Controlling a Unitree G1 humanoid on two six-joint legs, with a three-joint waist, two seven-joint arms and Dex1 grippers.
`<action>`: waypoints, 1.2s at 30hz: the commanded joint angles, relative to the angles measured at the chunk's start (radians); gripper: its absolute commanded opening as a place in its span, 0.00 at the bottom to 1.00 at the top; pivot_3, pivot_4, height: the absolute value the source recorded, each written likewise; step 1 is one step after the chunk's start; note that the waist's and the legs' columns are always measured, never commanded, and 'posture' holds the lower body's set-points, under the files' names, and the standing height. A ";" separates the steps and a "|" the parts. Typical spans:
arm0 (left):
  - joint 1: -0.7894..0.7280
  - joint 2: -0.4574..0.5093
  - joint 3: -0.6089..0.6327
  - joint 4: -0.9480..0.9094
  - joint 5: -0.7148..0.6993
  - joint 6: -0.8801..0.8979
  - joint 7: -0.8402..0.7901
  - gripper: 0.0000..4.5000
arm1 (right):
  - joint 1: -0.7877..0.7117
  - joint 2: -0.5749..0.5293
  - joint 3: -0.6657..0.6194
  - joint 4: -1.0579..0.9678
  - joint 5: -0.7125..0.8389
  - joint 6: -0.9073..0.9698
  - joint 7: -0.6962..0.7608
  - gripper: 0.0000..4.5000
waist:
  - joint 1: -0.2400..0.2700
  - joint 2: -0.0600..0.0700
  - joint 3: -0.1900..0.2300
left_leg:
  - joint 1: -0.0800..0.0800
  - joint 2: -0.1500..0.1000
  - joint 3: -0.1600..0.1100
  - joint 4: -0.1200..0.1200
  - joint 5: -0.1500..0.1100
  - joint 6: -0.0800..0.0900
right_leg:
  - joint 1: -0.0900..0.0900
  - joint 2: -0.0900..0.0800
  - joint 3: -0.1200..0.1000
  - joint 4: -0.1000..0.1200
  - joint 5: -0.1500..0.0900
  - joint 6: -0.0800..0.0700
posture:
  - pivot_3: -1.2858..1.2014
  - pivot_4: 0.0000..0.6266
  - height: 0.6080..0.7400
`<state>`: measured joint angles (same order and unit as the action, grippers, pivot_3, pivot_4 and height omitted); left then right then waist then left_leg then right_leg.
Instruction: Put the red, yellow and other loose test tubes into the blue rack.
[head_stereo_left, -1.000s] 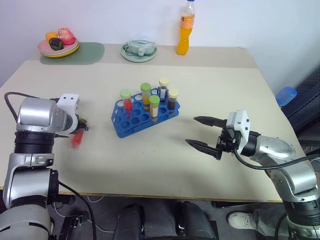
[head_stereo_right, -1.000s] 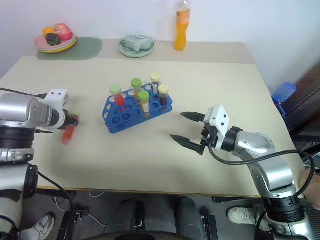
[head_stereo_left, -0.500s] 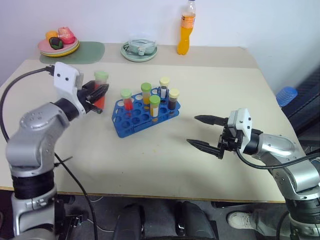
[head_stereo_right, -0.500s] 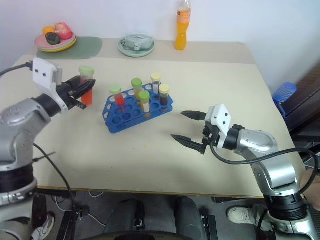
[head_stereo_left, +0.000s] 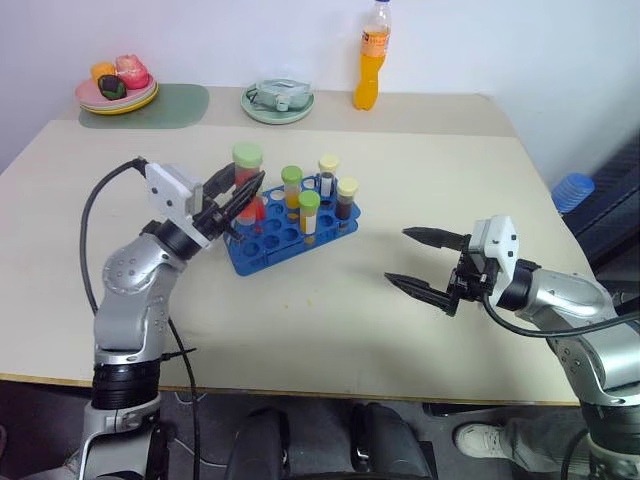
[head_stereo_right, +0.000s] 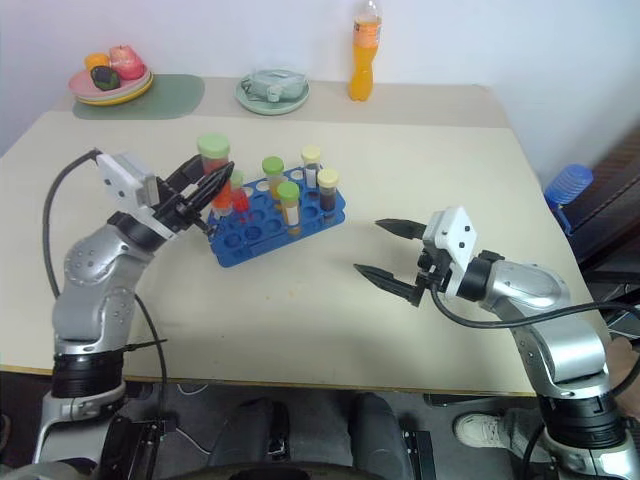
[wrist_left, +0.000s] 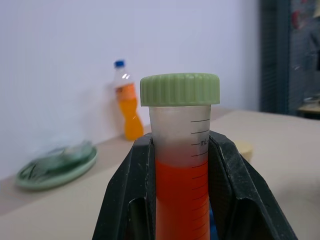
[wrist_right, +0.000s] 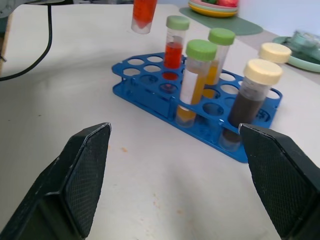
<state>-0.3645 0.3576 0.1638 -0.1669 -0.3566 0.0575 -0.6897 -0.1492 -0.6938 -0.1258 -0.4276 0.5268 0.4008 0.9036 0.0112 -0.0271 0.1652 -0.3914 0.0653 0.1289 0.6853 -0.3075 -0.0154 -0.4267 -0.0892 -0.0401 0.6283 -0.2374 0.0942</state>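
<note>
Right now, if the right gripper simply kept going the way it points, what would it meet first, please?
Probably the blue rack and its standing tubes: the right wrist view looks between the open right gripper fingers straight at it over bare table; depth is uncertain.

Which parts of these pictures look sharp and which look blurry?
Left wrist view: the held tube is crisp, while the orange bottle and green plate behind are soft. Right wrist view: the blue rack is sharp. Left eye view: evenly lit, shadows faint.
</note>
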 joint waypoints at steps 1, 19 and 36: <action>-0.001 -0.016 -0.032 0.057 0.039 -0.141 -0.022 0.18 | 0.008 -0.015 -0.033 -0.053 0.015 -0.002 -0.013 0.93 | 0.001 0.000 0.000 | 0.000 0.000 0.000 0.000 0.000 0.000 | 0.000 0.000 0.000 0.000 0.000 0.000 | 0.52 0.24 1.00; 0.011 -0.112 -0.131 0.357 0.127 -0.421 -0.011 0.18 | 0.038 -0.038 -0.063 -0.084 0.031 0.017 -0.037 0.93 | 0.001 0.000 0.000 | 0.000 0.000 0.000 0.000 -0.003 0.005 | 0.000 0.000 0.000 0.000 0.000 0.000 | 0.52 0.24 1.00; 0.053 -0.097 -0.145 0.389 0.081 -0.453 -0.078 0.18 | 0.048 -0.044 -0.072 -0.094 0.040 0.021 -0.051 0.93 | -0.001 0.002 -0.002 | 0.000 0.000 0.000 0.000 -0.003 0.006 | 0.000 0.000 0.000 0.000 0.000 0.000 | 0.52 0.24 1.00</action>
<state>-0.3351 0.2532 0.0402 0.2199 -0.2729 -0.4182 -0.7501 -0.0973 -0.7254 -0.1665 -0.4773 0.5542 0.4295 0.8564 0.0105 -0.0250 0.1634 -0.3909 0.0655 0.1288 0.6854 -0.3106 -0.0098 -0.4263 -0.0894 -0.0401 0.6281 -0.2374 0.0942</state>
